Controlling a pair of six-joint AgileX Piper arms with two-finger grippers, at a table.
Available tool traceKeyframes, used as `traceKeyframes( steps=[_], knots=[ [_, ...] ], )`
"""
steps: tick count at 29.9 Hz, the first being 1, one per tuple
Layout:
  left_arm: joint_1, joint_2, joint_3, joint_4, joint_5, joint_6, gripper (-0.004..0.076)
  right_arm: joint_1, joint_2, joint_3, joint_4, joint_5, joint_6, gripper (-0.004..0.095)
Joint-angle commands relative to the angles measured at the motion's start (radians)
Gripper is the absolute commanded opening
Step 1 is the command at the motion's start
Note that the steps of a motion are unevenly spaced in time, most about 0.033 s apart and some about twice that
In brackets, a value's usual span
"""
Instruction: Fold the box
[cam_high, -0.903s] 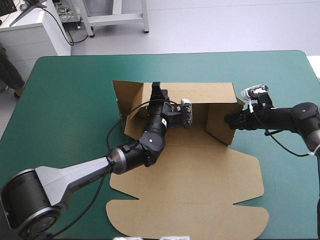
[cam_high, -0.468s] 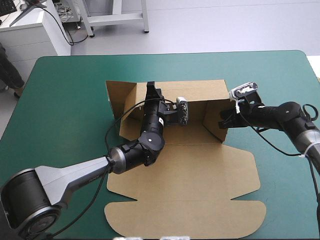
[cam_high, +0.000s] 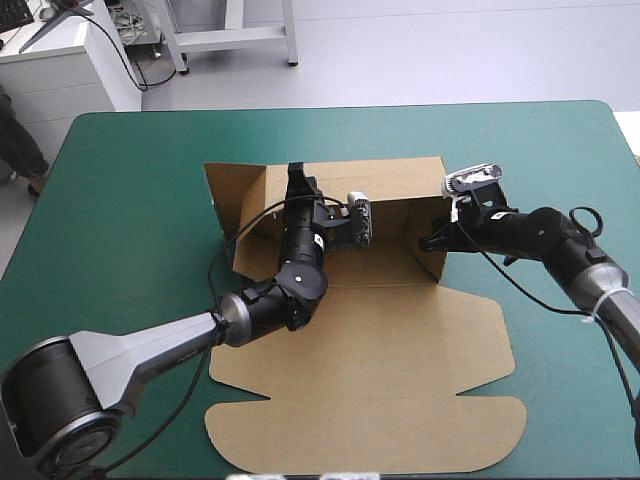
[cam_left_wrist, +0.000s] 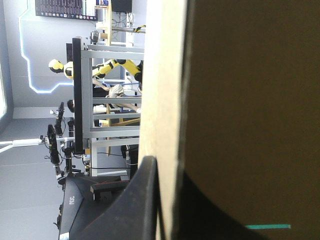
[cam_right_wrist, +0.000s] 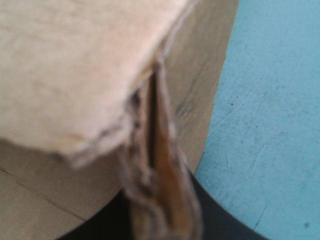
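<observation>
The brown box (cam_high: 380, 340) lies mid-table with its lid panel (cam_high: 370, 430) flat toward the near edge. Its back wall (cam_high: 400, 180) stands raised, and a side flap (cam_high: 228, 192) angles out at the left. My left gripper (cam_high: 298, 180) is shut on the back wall's top edge. In the left wrist view the board edge (cam_left_wrist: 160, 75) runs between my left gripper's (cam_left_wrist: 167, 200) black fingers. My right gripper (cam_high: 432, 242) is shut on the upright right side wall (cam_high: 418, 222). The right wrist view shows that wall's worn edge (cam_right_wrist: 160, 150) pinched in my right gripper (cam_right_wrist: 160, 215).
Bare teal-green cover (cam_high: 130, 200) lies left of the box, and more lies to its right (cam_right_wrist: 270, 100) and beyond the back wall. The flat lid reaches close to the table's near edge. The right arm's cable hangs over the cover near the right edge.
Both grippers have moved left, and the whole box has slid left with them. The right side wall has swung further inward and stands more upright.
</observation>
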Motion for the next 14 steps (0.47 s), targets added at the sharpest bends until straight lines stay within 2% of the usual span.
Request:
traceKeyframes(
  steps=[1,4,10,14],
  knots=[
    [-0.013,-0.027,-0.013,-0.01,-0.084,-0.013,-0.0008,0.05,-0.01,-0.016,-0.051,0.052,0.129,0.0007],
    [-0.013,-0.027,-0.013,-0.01,-0.105,-0.013,-0.0008,0.085,-0.01,-0.016,-0.182,0.038,0.245,0.0006],
    [-0.013,-0.027,-0.013,0.003,-0.123,-0.013,-0.0008,0.141,-0.01,-0.016,-0.365,0.011,0.422,0.0007],
    [-0.013,-0.027,-0.013,0.022,-0.123,-0.013,-0.0008,0.141,-0.01,-0.016,-0.44,0.015,0.516,0.0006]
  ],
)
